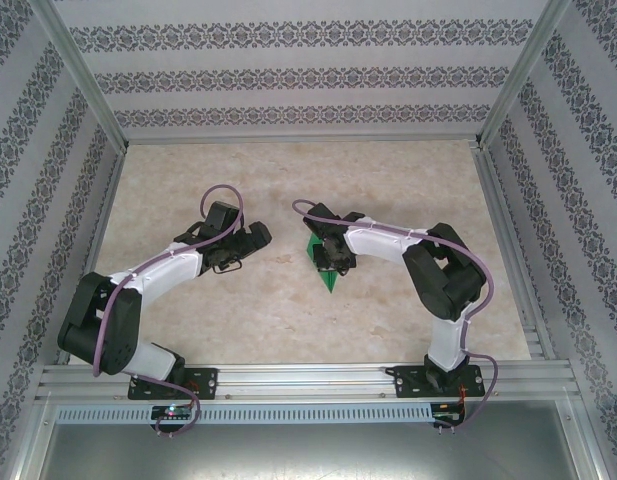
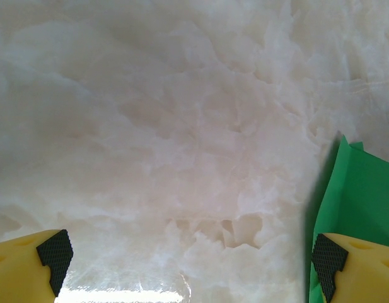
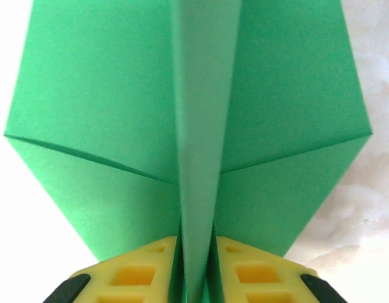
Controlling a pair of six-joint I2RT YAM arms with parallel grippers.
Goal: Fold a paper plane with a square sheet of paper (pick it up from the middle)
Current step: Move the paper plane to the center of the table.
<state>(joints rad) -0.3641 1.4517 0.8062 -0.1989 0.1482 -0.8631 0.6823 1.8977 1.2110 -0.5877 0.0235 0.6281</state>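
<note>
**Right claw [image 3: 194,281] pinched the paper plane [image 3: 276,95] by its middle fold**

The right claw's yellow fingers were pressed against either side of the plane's upright central fold. The green wings spread flat toward 10 and 2 o'clock. From above, the plane's point aimed toward 6 o'clock, near the middle of the counter [image 1: 288,330]. At the plane's 9 o'clock, the left claw [image 2: 188,259] hung spread wide over bare marbled counter. One of its fingertips sat by the green edge; whether they touched could not be told.
</note>
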